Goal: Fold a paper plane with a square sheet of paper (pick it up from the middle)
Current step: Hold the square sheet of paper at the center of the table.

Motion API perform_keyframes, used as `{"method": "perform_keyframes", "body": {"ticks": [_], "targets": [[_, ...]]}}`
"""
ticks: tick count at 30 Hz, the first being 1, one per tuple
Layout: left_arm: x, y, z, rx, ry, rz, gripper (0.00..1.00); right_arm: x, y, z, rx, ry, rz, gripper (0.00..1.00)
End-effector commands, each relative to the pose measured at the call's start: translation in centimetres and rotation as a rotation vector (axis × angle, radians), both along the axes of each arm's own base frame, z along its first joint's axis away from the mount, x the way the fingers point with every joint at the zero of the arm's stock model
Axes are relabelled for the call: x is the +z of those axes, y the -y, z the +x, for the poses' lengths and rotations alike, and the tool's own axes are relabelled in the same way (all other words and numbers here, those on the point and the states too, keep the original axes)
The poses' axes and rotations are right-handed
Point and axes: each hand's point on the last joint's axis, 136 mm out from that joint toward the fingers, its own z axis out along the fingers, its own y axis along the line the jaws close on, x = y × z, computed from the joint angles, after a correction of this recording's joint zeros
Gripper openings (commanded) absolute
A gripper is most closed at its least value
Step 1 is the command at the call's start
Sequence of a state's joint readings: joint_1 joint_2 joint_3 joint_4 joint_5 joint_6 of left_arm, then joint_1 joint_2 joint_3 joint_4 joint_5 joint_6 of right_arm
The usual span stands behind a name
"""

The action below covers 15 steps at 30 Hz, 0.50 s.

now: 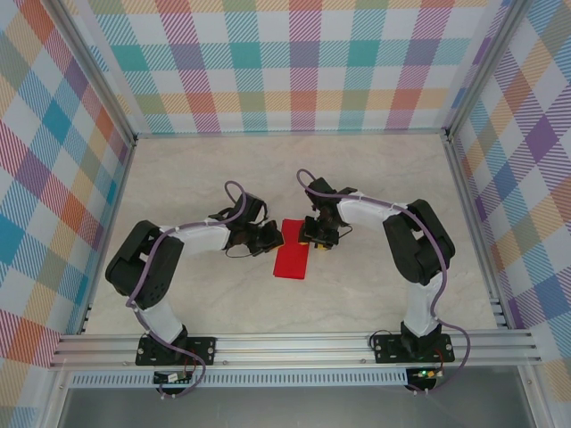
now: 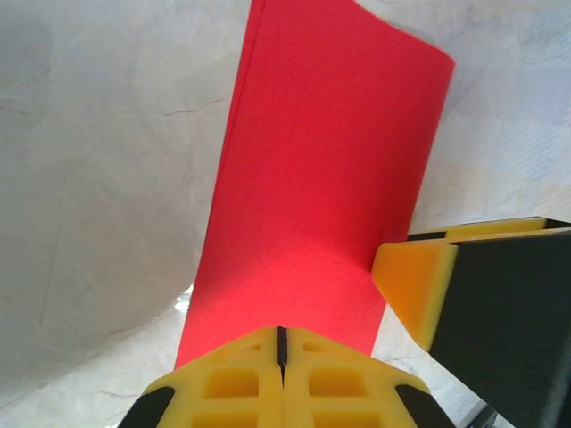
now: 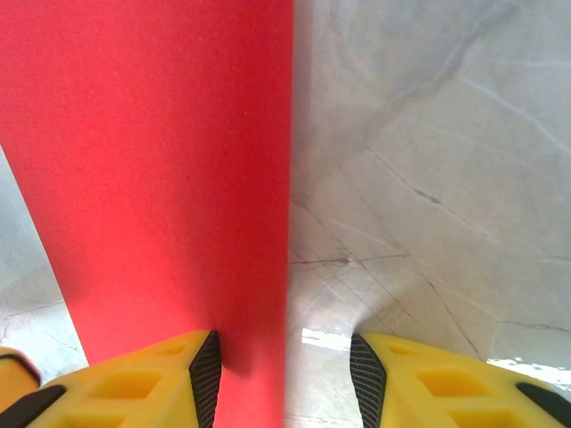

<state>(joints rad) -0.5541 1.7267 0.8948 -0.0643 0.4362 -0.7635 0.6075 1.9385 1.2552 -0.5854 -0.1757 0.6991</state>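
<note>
- Marble-look table (image 1: 375,178), plaid walls: red paper sheet (image 1: 292,249) sits centre, folded into a strip.
- Left gripper (image 2: 281,357) closed over it; right gripper (image 3: 285,357) spread, straddling one edge.
- Early creasing, I'd say; the nose folds next call for firm pinning.

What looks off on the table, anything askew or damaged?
The thin bright red paper sheet lies as a narrow rectangle, not a square; in the left wrist view its long edge shows two layers, so it is folded in half. Its far corner seems to bow upward. No tears visible.
</note>
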Motion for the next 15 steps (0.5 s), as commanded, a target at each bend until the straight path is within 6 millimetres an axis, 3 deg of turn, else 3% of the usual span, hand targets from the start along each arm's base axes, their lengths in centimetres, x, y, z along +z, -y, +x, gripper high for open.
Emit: {"method": "perform_keyframes", "body": {"ticks": [1,5,15], "targets": [[-0.18,0.9,0.33,-0.013,-0.01,-0.023,0.02,-3.35,-0.33,-1.09,0.005,-0.07,-0.025,0.46],[-0.8,0.89,0.24,-0.013,-0.024,-0.016,0.01,-3.66,-0.13,-1.28,-0.005,-0.084,-0.036,0.46],[-0.16,0.79,0.21,-0.015,-0.006,-0.019,0.01,-4.0,0.06,-1.82,0.095,-0.07,-0.035,0.46]]}}
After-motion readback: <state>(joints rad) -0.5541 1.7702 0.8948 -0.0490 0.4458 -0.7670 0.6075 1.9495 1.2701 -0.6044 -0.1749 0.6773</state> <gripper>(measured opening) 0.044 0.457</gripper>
